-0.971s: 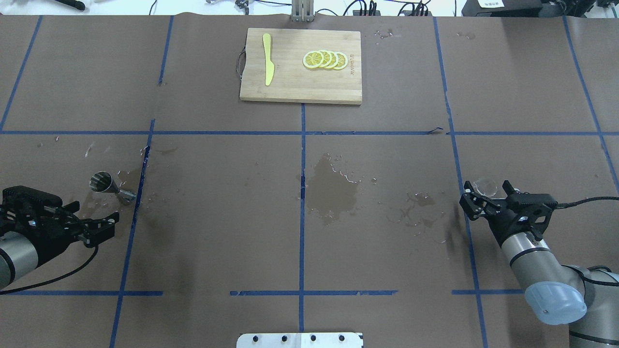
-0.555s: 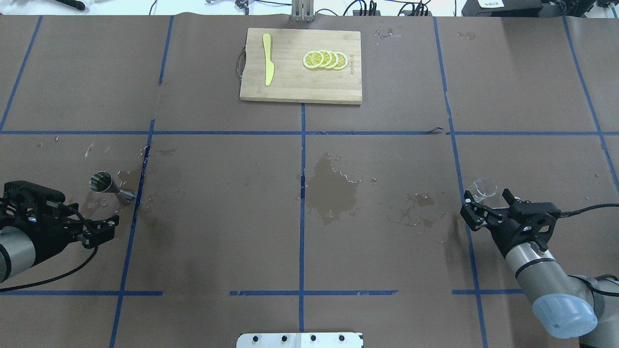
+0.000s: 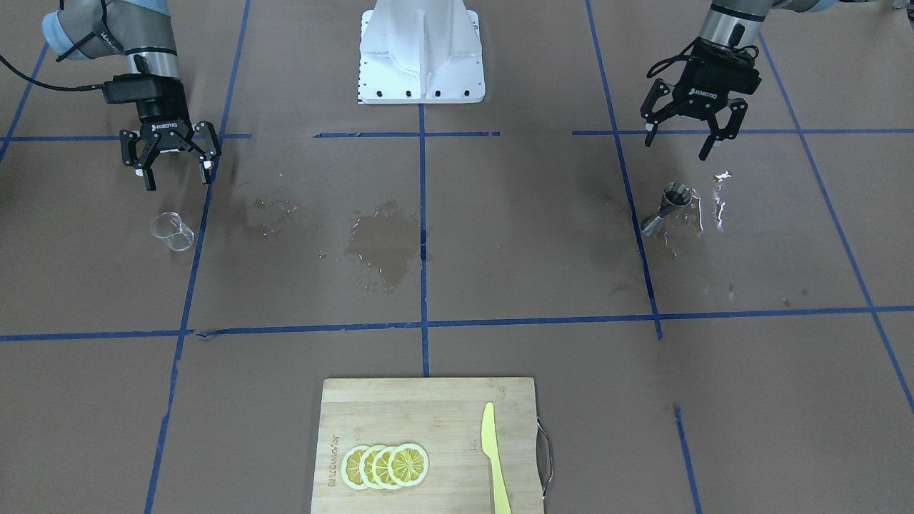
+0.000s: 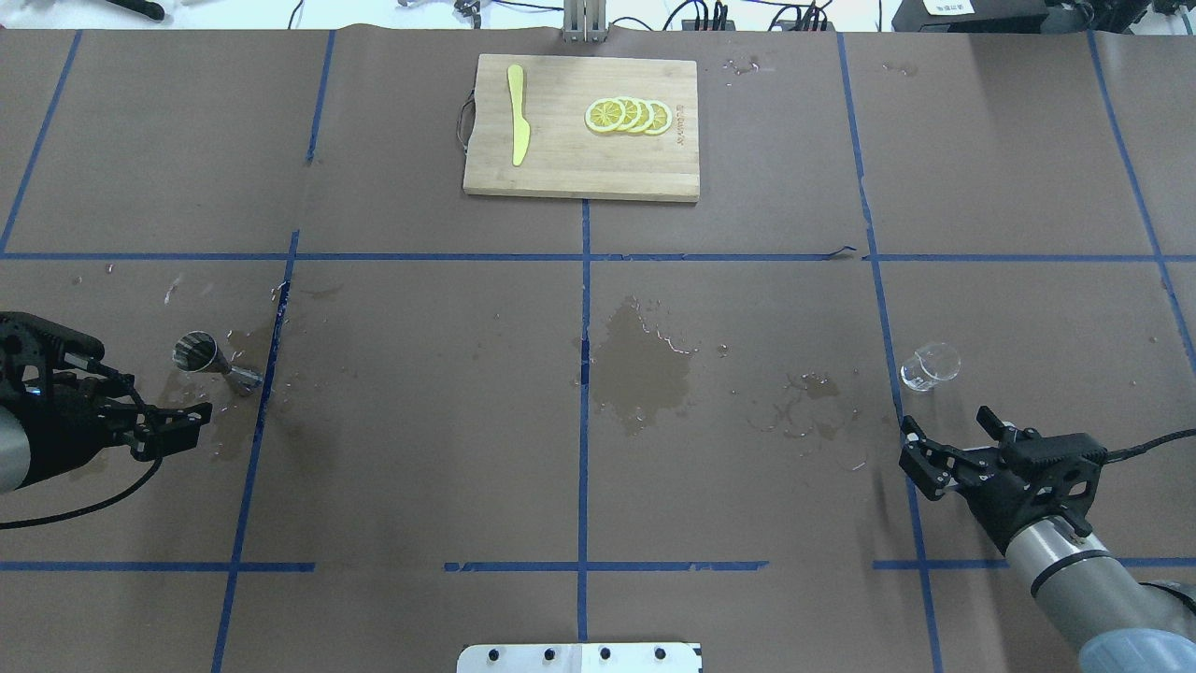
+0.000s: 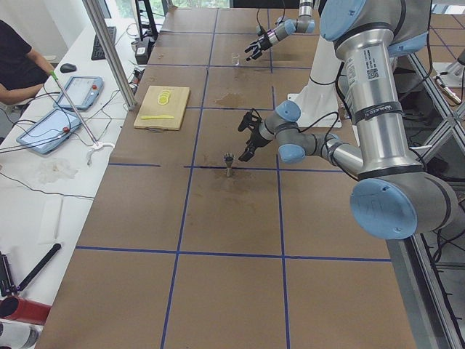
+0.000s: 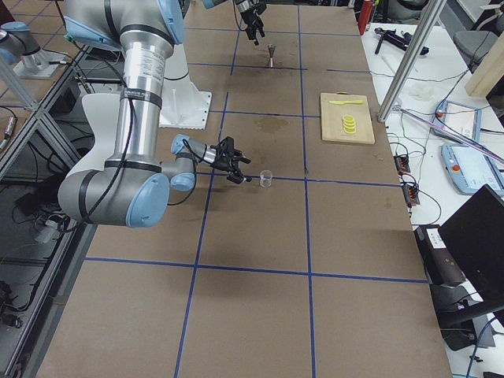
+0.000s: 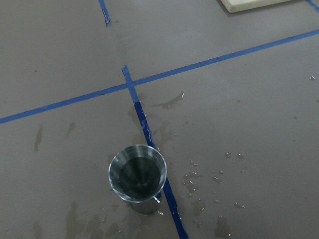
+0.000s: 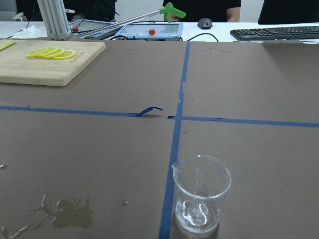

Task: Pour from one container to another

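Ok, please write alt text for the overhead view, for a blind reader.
A metal jigger stands on the left beside the open left end effector, a clear glass cup on the right before the open right end effector; neither is held. A wet patch marks the middle; a cutting board with lemon slices and a knife lies far back.

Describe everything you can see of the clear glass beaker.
The beaker is small, clear, colourless glass with straight walls and a pouring lip on its rim. It stands upright on the brown table, beside a blue tape line. Its base glints, but whether liquid is inside is unclear. Nothing touches it: the open right claw hangs apart from it, on the robot's side.
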Motion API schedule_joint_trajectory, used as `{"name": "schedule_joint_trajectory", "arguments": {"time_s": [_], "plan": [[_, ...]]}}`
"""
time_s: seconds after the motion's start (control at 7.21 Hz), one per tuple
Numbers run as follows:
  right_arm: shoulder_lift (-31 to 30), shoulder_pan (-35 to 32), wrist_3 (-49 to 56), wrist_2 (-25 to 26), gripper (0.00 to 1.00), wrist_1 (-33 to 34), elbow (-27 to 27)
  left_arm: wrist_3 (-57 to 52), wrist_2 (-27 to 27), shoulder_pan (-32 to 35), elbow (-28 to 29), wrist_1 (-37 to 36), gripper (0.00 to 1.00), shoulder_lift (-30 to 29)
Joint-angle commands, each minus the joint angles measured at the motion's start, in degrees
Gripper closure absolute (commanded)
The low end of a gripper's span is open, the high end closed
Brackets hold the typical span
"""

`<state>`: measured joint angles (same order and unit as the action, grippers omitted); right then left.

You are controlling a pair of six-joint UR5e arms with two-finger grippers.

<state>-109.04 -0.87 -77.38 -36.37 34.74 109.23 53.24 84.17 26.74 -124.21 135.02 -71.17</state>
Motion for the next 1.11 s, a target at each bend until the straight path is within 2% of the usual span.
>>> {"name": "schedule_joint_trajectory", "arguments": {"time_s": [0.0,0.28,0.69,0.97], "plan": [[-2.23,2.88,-0.06,-0.97,0.0,0.68,4.84,-0.41,0.81,0.59,-0.16,-0.19,0.0,-0.11],[-4.76,2.8,-0.06,-3.16,0.0,3.66,8.0,-5.73,2.64,3.21,-3.91,-7.62,0.0,-0.29],[-6.62,2.45,-0.06,-9.04,0.0,6.57,12.31,-15.75,13.79,11.81,-5.43,-12.48,0.0,-0.55],[-8.64,2.1,0.03,-12.39,0.0,6.66,13.56,-18.25,17.32,13.86,-5.87,-18.18,0.0,-2.38]]}}
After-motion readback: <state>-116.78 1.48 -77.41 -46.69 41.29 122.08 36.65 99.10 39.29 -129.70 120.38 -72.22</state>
